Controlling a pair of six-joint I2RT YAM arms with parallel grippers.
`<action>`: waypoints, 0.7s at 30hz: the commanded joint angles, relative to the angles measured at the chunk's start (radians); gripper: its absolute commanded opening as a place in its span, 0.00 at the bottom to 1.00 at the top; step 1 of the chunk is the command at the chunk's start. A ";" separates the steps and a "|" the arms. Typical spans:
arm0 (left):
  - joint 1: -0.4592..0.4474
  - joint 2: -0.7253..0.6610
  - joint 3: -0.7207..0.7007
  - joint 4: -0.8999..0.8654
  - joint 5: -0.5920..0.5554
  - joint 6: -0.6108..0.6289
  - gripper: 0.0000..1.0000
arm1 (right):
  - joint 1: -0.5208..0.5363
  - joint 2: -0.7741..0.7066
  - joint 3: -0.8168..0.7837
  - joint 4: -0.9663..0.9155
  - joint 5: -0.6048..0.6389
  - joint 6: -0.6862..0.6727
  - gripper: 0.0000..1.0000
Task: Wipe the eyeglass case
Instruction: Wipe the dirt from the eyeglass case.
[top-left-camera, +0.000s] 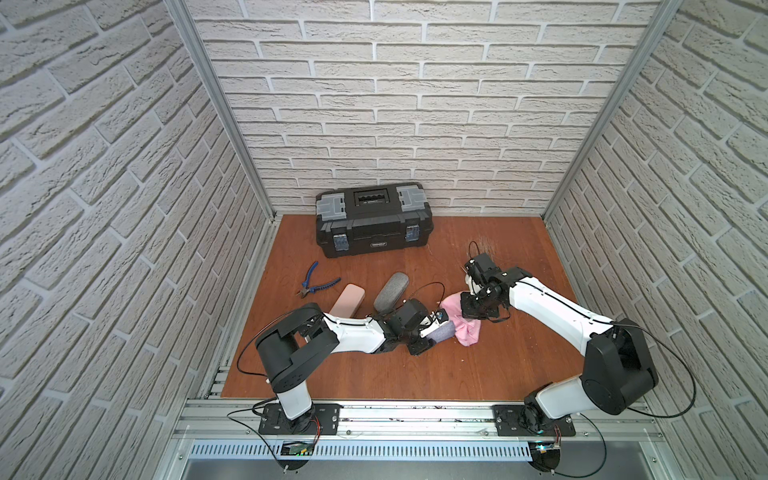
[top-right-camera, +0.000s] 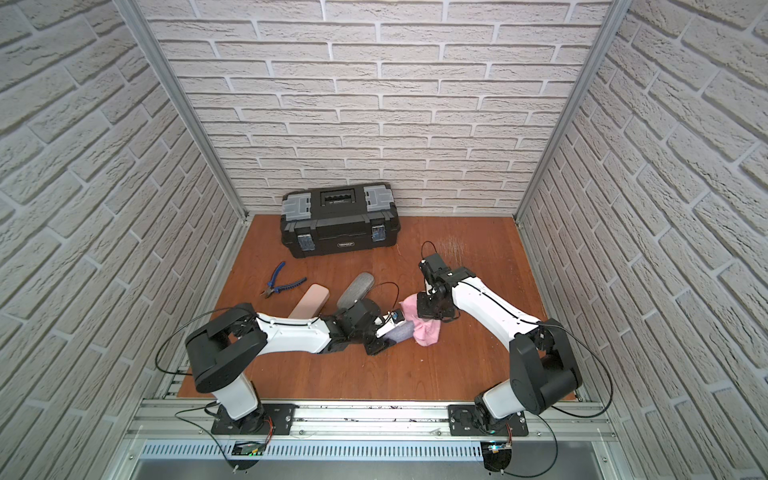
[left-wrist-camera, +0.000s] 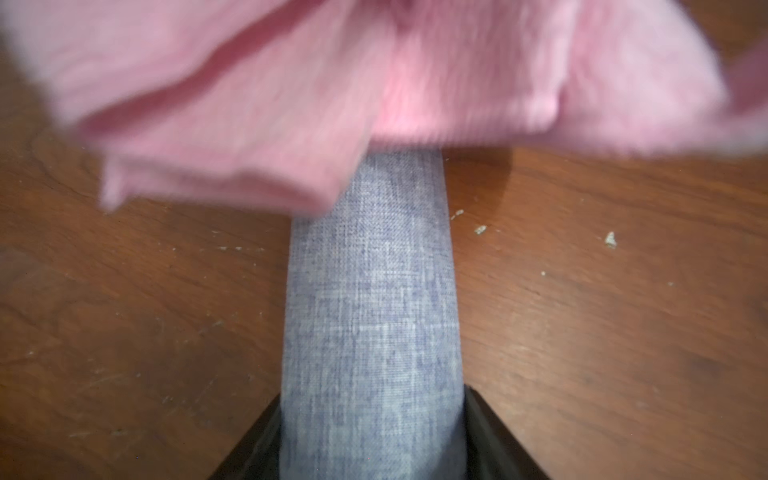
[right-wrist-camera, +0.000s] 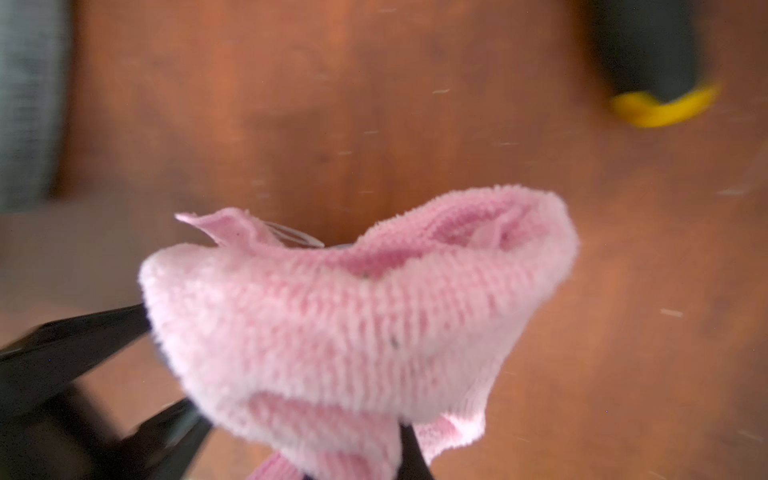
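The left pincer (top-left-camera: 430, 334) is clamped on the left end of the blue case (left-wrist-camera: 370, 311), which sits mid-worktop (top-left-camera: 374, 374) between the arms. The right pincer (top-left-camera: 473, 311) grips the bunched pink cloth (top-left-camera: 464, 330), which is draped over the blue case's right end. Further left lie a grey case (top-left-camera: 390, 293), a tan case (top-left-camera: 351, 303) and pliers (top-left-camera: 318, 284). A toolbox (top-left-camera: 372, 220) stands at the far wall.

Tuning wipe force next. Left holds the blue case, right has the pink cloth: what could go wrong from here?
1. The left gripper clamps only one end of the blue case; pressure at the far end may pivot or slip it.
2. The pink cloth hangs loose and could drag nearby crumbs onto the case.
3. The right gripper sits close to the left; they may collide.
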 joint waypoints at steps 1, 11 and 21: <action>-0.013 -0.006 -0.040 -0.005 -0.038 0.013 0.32 | 0.015 0.027 -0.097 0.194 -0.285 0.152 0.03; -0.056 -0.023 -0.082 0.025 -0.119 0.049 0.27 | -0.103 0.080 0.071 -0.139 0.420 -0.155 0.03; -0.068 -0.025 -0.084 0.022 -0.139 0.050 0.26 | -0.023 0.075 -0.051 0.170 -0.300 0.089 0.03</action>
